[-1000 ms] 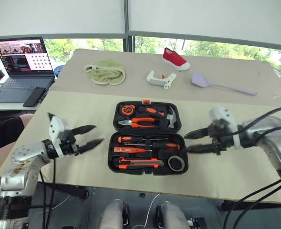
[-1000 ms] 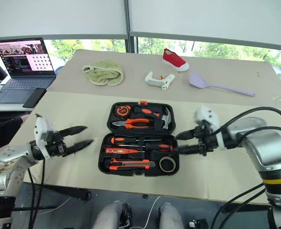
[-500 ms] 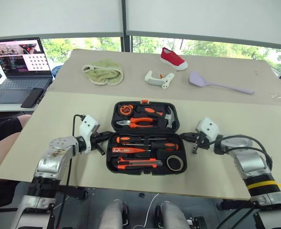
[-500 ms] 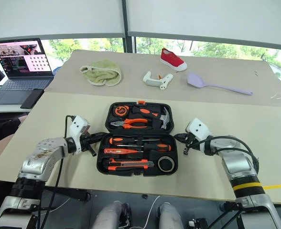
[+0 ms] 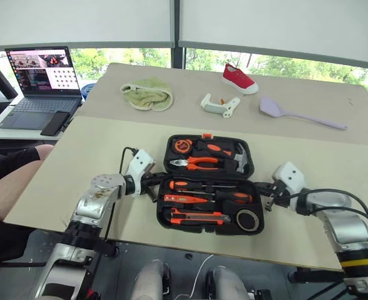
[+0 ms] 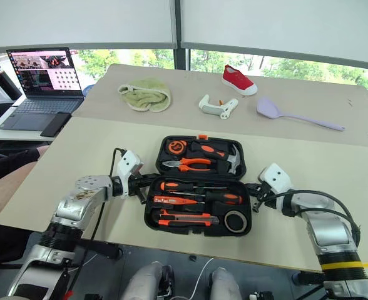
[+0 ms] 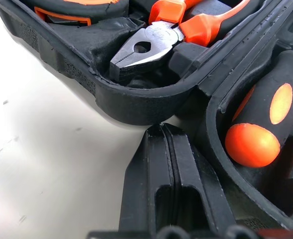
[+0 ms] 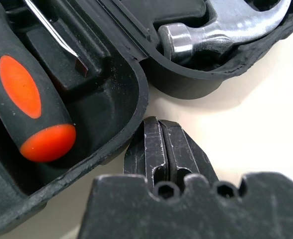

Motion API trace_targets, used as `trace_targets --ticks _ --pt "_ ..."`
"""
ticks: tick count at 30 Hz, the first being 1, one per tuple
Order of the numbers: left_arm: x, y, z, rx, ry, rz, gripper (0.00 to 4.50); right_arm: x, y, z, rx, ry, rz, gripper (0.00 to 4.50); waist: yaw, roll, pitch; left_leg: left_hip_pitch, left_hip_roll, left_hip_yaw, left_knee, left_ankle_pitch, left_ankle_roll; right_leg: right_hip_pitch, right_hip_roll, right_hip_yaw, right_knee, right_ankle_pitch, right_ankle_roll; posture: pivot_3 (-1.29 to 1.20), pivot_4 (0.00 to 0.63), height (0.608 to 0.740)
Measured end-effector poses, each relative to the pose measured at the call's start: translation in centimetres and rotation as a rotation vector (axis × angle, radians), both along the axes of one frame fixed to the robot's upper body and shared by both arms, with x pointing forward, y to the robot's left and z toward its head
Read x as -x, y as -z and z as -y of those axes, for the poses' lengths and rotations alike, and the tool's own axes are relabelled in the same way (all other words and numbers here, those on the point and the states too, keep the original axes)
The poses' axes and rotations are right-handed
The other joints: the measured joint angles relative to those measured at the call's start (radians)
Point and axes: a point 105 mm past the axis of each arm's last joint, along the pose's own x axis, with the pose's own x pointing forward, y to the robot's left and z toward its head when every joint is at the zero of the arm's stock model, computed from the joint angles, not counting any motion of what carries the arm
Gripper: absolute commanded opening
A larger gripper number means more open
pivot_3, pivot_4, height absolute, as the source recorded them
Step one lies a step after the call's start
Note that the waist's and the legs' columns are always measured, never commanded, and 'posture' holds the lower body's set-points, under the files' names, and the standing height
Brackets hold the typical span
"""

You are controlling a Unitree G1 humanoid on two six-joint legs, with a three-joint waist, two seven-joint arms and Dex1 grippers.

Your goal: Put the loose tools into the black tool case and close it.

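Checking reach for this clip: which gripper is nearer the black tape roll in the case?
Right. The right gripper, shut, sits at the case's right edge just beyond the black tape roll; the left gripper, shut, is at the opposite edge.

Both arms have come in toward the open tool case (image 5: 210, 185) from either side. The left gripper (image 5: 151, 182), earlier well off to the left with its fingers spread, now has them pressed together at the case's left edge, by the hinge. The right gripper (image 5: 263, 189), likewise spread before, is now closed at the case's right edge.
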Motion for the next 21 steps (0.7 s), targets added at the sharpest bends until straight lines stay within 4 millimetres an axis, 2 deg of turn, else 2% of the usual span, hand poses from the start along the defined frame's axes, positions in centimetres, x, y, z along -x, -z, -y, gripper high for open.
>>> trace_targets --ticks 7,11,13,16,19,21 --pt "0.3 0.2 1.9 0.003 0.046 0.012 0.05 1.7 0.4 1.7 -0.005 0.065 -0.012 0.0 -0.002 0.0 0.0 0.002 -0.009 -0.004 0.0 -0.001 0.008 0.006 -0.01 -0.003 -0.001 -0.001 0.008 0.0 0.15 0.736" --pt "0.2 0.1 1.1 -0.002 0.025 0.001 0.05 1.7 0.4 1.8 -0.011 0.075 -0.007 0.0 -0.01 0.0 0.0 0.002 -0.01 -0.005 0.001 -0.003 0.01 0.009 -0.012 -0.003 -0.002 -0.001 0.01 0.0 0.15 0.736" --pt "0.4 0.0 0.6 -0.001 0.016 -0.008 0.57 1.6 0.2 2.0 -0.023 0.087 -0.007 0.0 -0.016 0.0 0.0 0.003 -0.01 -0.005 0.001 -0.003 0.01 0.009 -0.011 -0.003 -0.002 -0.001 0.01 0.0 0.15 0.736" --pt "1.3 -0.4 -1.6 -0.041 0.005 -0.057 1.49 1.4 -0.5 2.5 -0.104 0.122 -0.066 0.78 -0.034 0.0 0.0 0.003 -0.009 -0.005 0.0 -0.002 0.009 0.008 -0.011 -0.003 -0.001 -0.001 0.009 0.0 0.15 0.736" --pt "2.0 -1.4 -5.0 -0.095 -0.049 -0.17 2.65 0.4 -3.1 3.9 -0.126 0.182 -0.132 1.85 -0.055 0.0 0.0 0.007 -0.009 -0.005 -0.001 -0.002 0.009 0.01 -0.011 -0.001 -0.001 0.0 0.009 0.0 0.15 0.736" --pt "1.7 -2.5 -6.0 -0.059 -0.089 -0.204 3.41 -0.5 -5.2 4.5 -0.135 0.239 -0.157 2.54 -0.058 -0.001 0.001 0.008 -0.008 -0.006 -0.001 -0.002 0.009 0.011 -0.011 -0.002 -0.001 -0.001 0.008 0.0 0.15 0.736"
